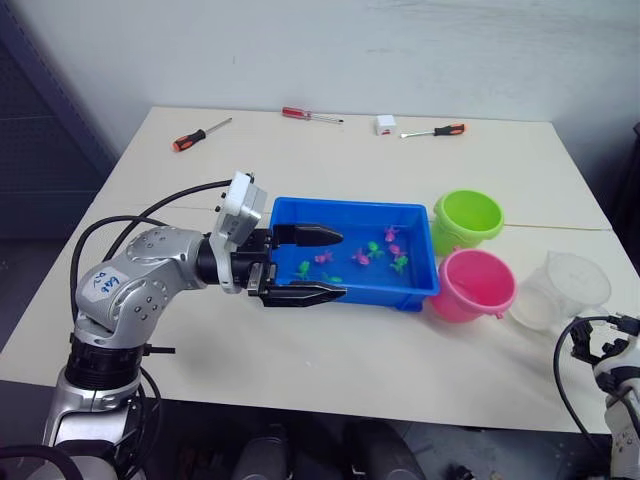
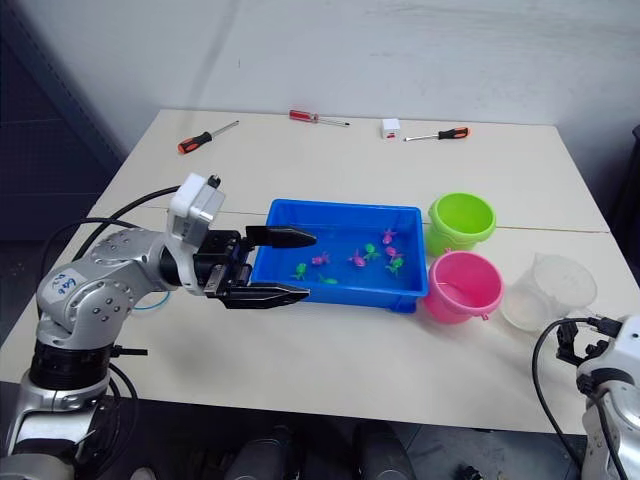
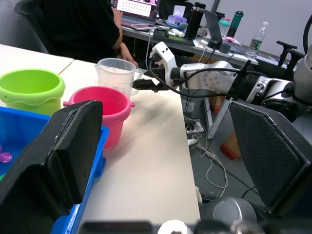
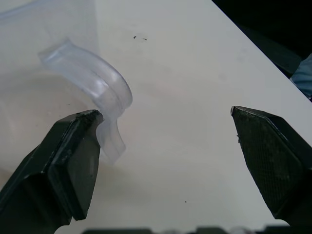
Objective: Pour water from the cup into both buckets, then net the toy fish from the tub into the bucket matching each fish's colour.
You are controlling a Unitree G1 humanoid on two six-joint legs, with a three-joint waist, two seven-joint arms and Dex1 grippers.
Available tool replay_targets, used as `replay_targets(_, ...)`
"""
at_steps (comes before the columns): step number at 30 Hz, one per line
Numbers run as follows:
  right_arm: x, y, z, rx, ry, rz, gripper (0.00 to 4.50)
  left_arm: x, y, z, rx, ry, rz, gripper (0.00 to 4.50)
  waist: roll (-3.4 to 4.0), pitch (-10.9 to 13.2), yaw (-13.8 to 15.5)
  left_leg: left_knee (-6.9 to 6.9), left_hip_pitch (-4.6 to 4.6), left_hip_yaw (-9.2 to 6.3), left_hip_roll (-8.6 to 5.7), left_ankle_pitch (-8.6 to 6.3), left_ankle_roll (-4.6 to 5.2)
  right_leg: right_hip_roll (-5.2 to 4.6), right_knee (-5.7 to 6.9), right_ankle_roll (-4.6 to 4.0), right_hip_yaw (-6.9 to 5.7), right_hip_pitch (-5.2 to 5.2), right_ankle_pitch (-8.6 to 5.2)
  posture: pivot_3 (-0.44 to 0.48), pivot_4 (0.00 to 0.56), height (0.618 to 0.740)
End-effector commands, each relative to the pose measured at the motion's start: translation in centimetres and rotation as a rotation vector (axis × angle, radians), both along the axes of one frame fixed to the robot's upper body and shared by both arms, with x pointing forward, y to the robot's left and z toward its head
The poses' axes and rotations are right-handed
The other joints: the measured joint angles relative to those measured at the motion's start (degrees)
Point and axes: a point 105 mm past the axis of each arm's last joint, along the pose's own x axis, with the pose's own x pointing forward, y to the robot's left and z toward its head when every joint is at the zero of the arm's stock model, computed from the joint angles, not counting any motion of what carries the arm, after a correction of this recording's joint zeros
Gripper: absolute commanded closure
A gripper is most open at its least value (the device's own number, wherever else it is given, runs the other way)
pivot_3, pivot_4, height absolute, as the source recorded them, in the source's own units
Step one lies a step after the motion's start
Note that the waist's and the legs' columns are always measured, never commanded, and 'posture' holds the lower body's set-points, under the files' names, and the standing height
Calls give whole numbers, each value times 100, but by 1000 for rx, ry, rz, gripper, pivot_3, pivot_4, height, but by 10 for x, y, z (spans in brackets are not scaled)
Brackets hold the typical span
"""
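The blue tub [image 1: 345,205] sits mid-table with several tiny pink and green toy fish [image 1: 361,257] in it. To its right stand the lime green bucket [image 1: 467,220] and, nearer me, the pink bucket [image 1: 472,283]. The clear cup [image 1: 560,290] stands right of the pink bucket. My left gripper [image 1: 340,265] is open at the tub's left end, one finger over the tub and one in front of it. My right gripper [image 4: 165,114] is open at the cup's handle [image 4: 92,73], which sits just inside one finger [image 4: 73,156].
Three red-handled screwdrivers [image 1: 200,134] [image 1: 310,115] [image 1: 435,131] and a small white box [image 1: 386,124] lie along the table's far side. The table's right edge is close to the cup. A person in black [image 3: 78,24] sits beyond it at a cluttered desk.
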Motion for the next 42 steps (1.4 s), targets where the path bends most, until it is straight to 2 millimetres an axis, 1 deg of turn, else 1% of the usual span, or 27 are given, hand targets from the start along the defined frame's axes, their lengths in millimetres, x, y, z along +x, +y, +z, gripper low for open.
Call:
replay_targets(1, 3, -7, 12, -53, -37, -24, 0, -3, 3, 8, -1, -43, 9, 45, 0, 0, 0, 0, 0, 0, -1, 0, 0, 0, 0, 0, 0, 0, 0, 0, 150, 740)
replay_targets(4, 7, -6, 10, -46, -52, -24, 0, -3, 4, 8, 4, -46, 17, 45, 0, 0, -3, 0, 1, 0, -1, 0, 1, 0, 1, 0, 1, 0, 0, 0, 150, 740)
replay_targets(7, 11, -5, 9, -31, -73, -23, 755, -3, 4, 8, 5, -48, 20, 0, 0, 0, -5, -1, 1, 0, 0, 1, 0, 0, 2, 0, 1, 0, 0, 0, 150, 740)
replay_targets(10, 18, -2, 7, 20, -126, -12, 2155, -3, 4, 7, 9, -51, 26, 0, 0, 0, -3, 1, 1, 1, -1, 1, 1, 0, 2, 0, 1, 0, 0, 0, 150, 740)
replay_targets(12, 21, 0, 6, 48, -148, -2, 3273, -3, 4, 7, 10, -52, 28, 0, 1, 0, -3, 0, 1, 1, 0, 1, 1, 0, 2, 0, 1, 0, 0, 0, 150, 740)
replay_targets(13, 23, 1, 5, 58, -158, -1, 3678, -2, 5, 7, 12, -53, 30, 0, 1, 0, -3, -1, 1, 1, -1, 1, 1, 0, 2, 0, 1, 0, 0, 0, 150, 740)
replay_targets(14, 23, 1, 4, 70, -170, -5, 4297, -2, 5, 7, 12, -54, 31, 0, 1, 0, -3, -1, 1, 0, 0, 1, 1, 0, 2, 0, 0, 0, 0, 0, 150, 740)
replay_targets(15, 23, 0, 4, 87, -188, -14, 4467, -2, 5, 7, 13, -55, 34, 0, 1, 0, -3, 0, 0, 0, 0, 1, 1, 0, 2, 0, 1, 0, 0, 0, 150, 740)
replay_targets(19, 22, -4, 10, 129, -257, -33, 4467, 0, 6, 9, 12, -58, 42, 0, 1, 0, -3, 0, 0, 1, 0, 1, 2, 0, 2, 0, 1, 0, 0, 0, 150, 740)
replay_targets(24, 20, -9, 33, 66, -306, -20, 4467, 3, 7, 11, 0, -52, 52, 0, 3, 1, -4, 0, 0, 1, 0, 1, 2, 0, 2, 0, 1, 0, 0, 0, 150, 740)
replay_targets(27, 19, -9, 62, -81, -298, 21, 4467, 8, 8, 9, -4, -44, 62, 0, 19, 6, -1, 0, -1, 1, -1, 1, 2, 0, 2, 0, 1, 0, 0, 0, 150, 740)
replay_targets(30, 22, 1, 87, -267, -247, 85, 4467, 13, 6, 6, 0, -40, 66, 0, 23, 6, -8, 0, -1, 2, -2, 1, 3, 0, 2, 0, 3, -1, 0, 0, 150, 740)
replay_targets(32, 24, 7, 100, -362, -228, 111, 4467, 16, 4, 4, 2, -37, 70, 0, 22, 6, -10, 0, 0, 2, -1, 1, 2, 1, 3, 0, 3, -1, 0, 0, 150, 740)
replay_targets(33, 25, 10, 103, -386, -227, 120, 4467, 19, 3, 3, 7, -37, 77, 0, 21, 7, -8, 0, 1, 3, -1, 2, 2, 2, 2, 0, 4, -1, 0, 0, 150, 740)
replay_targets(35, 26, 16, 113, -506, -195, 151, 4467, 26, 1, -1, 18, -38, 103, 0, 18, 8, 2, 0, 1, 2, 0, 3, -1, 4, 3, 0, 3, -1, 0, 0, 150, 740)
replay_targets(38, 34, 35, 128, -698, -151, 216, 4467, 30, -6, -5, 23, -40, 100, 0, 19, 8, 9, 0, -2, 3, -3, 3, -1, 3, 0, 2, 4, -2, -1, 0, 150, 740)
replay_targets(39, 35, 38, 131, -764, -129, 227, 4467, 31, -7, -6, 26, -42, 96, 0, 18, 8, 11, 0, -3, 3, -3, 4, -1, 3, -1, 3, 4, -2, -1, 0, 150, 740)
replay_targets(42, 37, 44, 135, -869, -99, 241, 4467, 31, -10, -7, 31, -48, 91, 0, 17, 9, 13, 2, -5, 3, -3, 4, -2, 3, -2, 4, 4, -3, -2, 0, 150, 740)
